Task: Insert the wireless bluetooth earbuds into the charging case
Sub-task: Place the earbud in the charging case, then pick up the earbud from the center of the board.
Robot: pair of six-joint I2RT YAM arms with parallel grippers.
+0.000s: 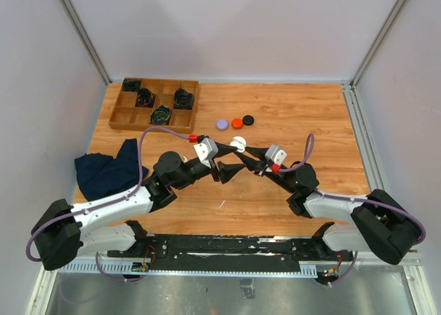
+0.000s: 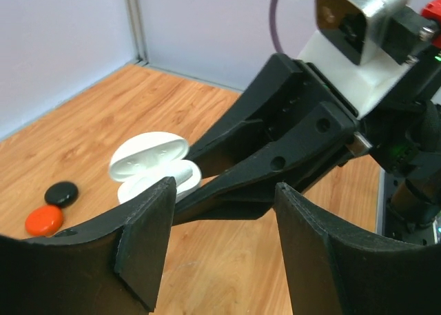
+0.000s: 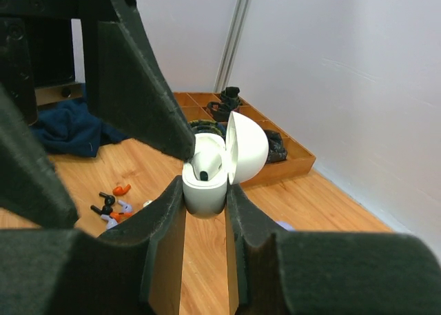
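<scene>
Right claw (image 3: pixel 205 199) tight around open white clamshell plastic charging case (image 3: pixel 246 146), dark empty slot inside; left claw (image 2: pixel 222 211) wide, just beside.

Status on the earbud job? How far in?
Done: the charging case is clamped, lid open, in the right gripper, with what looks like one dark empty slot. In hand: the left gripper sits open and empty beside the case. Left: several loose earbuds lie on the table.
</scene>
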